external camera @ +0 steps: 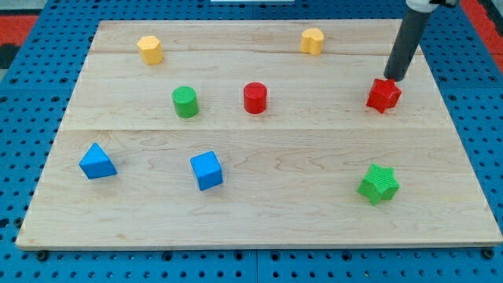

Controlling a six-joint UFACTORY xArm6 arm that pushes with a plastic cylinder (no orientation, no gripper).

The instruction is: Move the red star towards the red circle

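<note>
A: Our arm carries no pincer, only a rod, so no opening or hold can be told; my tip (393, 79) sits just above the red star (383, 95), at its top-right edge, seemingly touching.

B: We see a pale wooden board (259, 220) on a blue pegboard (23, 118); nearest lie the blue triangular block (97, 162), the blue cube (207, 170) and the green star (379, 184).

A: Our red star's heading and long axis we cannot make out; it rests near the board's right edge.

B: Leftward, bare wood runs to the red circle (255, 98); the green circle (185, 102) lies beyond; farthest sit the yellow hexagon (149, 49) and another yellow block (312, 41).
</note>
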